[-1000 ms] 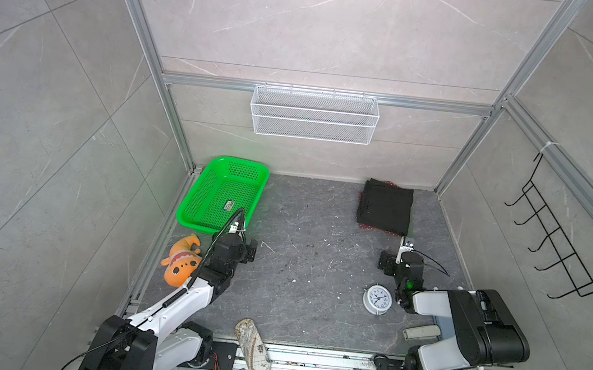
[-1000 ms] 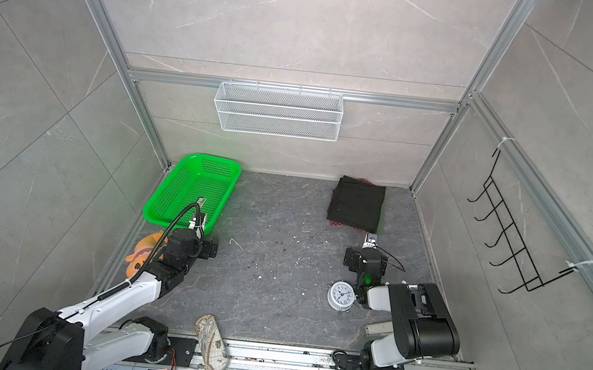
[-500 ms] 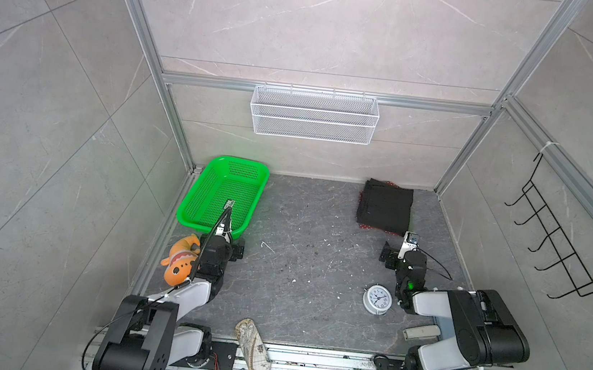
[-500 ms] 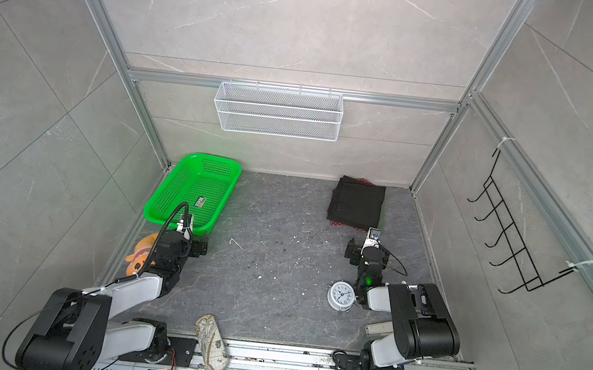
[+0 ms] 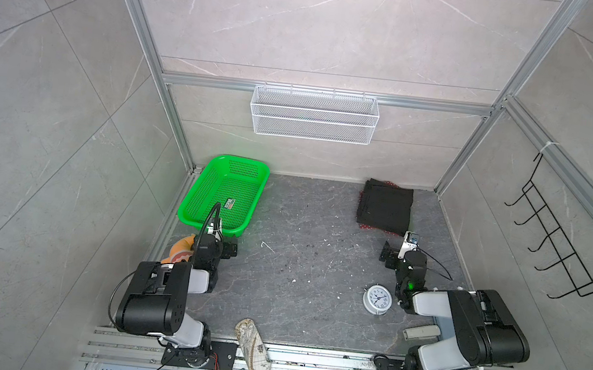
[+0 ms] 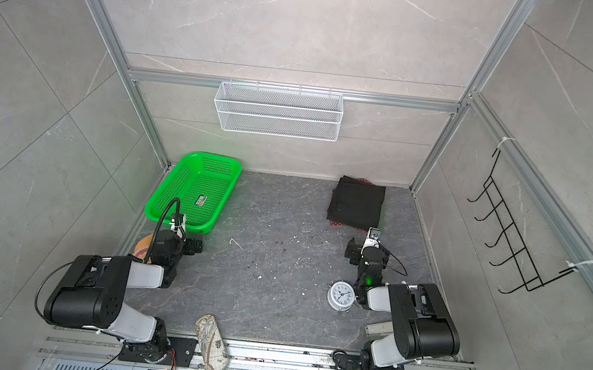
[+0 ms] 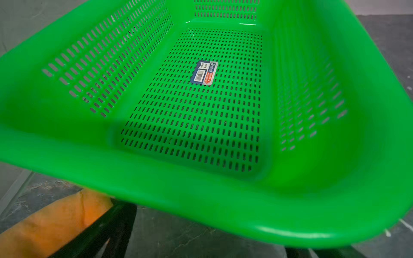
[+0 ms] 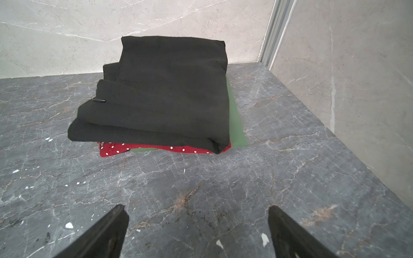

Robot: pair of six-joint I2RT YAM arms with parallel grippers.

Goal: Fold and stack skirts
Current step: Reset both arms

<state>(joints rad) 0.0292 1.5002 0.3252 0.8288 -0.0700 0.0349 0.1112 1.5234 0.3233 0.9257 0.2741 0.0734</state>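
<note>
**Location.** The three skirts lie in one pile on the far right corner of the surface (image 8: 201, 183), close to the back and side walls. In both top views the pile (image 5: 384, 208) (image 6: 356, 204) is a dark rectangle. The black skirt (image 8: 161, 93) is on top, folded into several overlapping layers. The red polka-dot skirt (image 8: 156, 149) shows only as a strip under its near edge. The dark green skirt (image 8: 237, 125) shows along one side and appears to be lowest.

**Claws.** The right claw (image 8: 196, 214) is released, jaws wide apart. It is low over bare surface just short of the pile and touches nothing. The left claw (image 5: 230, 250) is also spread and empty, beside the green basket (image 7: 201, 201) and the orange plush toy (image 7: 55, 223), well apart from the skirts.

**Handling assessment.** The garments are judged light, limp and without any stiffness. Folds will open if a skirt is lifted by one point. Layers are likely to slide over one another, the black one most readily.

**Recommended hold.** Pinch the thick folded near edge of the black skirt, taking all its layers, with one claw towards each end. A single central pinch would probably lift only the top ply.

**Status.** Folding and stacking appear complete.
</note>
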